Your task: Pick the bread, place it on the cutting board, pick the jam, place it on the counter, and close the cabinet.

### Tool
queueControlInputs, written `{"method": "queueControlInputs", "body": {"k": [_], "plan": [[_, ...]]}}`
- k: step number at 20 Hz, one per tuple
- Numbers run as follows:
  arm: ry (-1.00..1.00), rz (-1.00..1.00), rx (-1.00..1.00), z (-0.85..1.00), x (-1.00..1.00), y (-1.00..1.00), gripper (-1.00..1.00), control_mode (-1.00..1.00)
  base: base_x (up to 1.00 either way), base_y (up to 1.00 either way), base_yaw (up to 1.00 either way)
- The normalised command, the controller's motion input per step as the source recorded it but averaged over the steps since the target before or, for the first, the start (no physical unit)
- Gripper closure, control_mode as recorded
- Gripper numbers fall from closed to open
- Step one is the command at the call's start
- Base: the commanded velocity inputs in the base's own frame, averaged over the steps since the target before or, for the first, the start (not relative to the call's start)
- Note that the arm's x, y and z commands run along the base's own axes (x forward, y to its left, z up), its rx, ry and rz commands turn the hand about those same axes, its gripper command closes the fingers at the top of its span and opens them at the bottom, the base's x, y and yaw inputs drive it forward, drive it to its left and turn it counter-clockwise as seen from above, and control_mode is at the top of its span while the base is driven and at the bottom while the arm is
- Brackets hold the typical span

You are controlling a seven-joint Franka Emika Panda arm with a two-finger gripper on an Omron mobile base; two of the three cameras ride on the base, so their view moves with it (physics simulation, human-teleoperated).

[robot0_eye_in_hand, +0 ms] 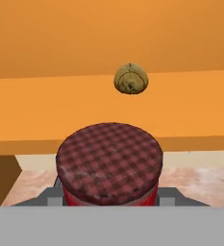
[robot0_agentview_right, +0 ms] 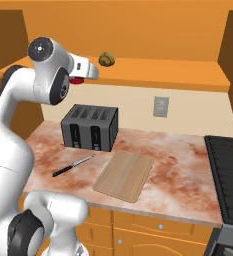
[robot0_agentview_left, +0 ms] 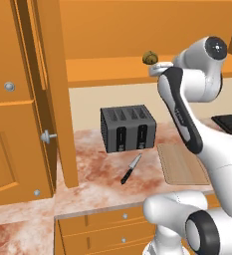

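Your gripper [robot0_eye_in_hand: 111,199] is clamped on the jam [robot0_eye_in_hand: 109,166], up at the level of the open cabinet [robot0_agentview_left: 112,69] shelf. In the hand view the jar sits right against the fingers: a red body under a round lid with a dark red and black plaid check, mottled with pale specks, filling the space between the jaws. No label or lettering can be read on it, and nothing legible shows anywhere else. In the right base view only a sliver of red shows just under the hand. Beyond the jar, farther along the gripper's line of sight and slightly to one side, the bread [robot0_eye_in_hand: 130,79] rests on the cabinet shelf: a small, round, lumpy yellow-brown roll with darker creases. It sits apart from the jar, not touching it. Well below your gripper lies the marbled reddish counter [robot0_agentview_right: 178,160]. On it, the cutting board [robot0_agentview_right: 124,175], a pale tan wooden rectangle with rounded corners, lies flat. A black toaster [robot0_agentview_right: 90,127] stands beside the board, with a black-handled knife [robot0_agentview_right: 73,166] in front of the toaster.
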Motion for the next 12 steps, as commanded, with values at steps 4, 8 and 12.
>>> {"method": "queueControlInputs", "body": {"k": [4, 8, 12], "plan": [[0.01, 0.0, 0.0, -0.05, -0.59, 0.0, 1.0, -1.0, 0.0, 0.0, 0.0], [0.01, 0.0, 0.0, -0.12, -0.52, 0.01, 1.0, -1.0, 0.0, 0.0, 0.0], [0.0, 0.0, 0.0, -0.12, -0.43, 0.07, 1.0, -1.0, 0.0, 0.0, 0.0]]}}
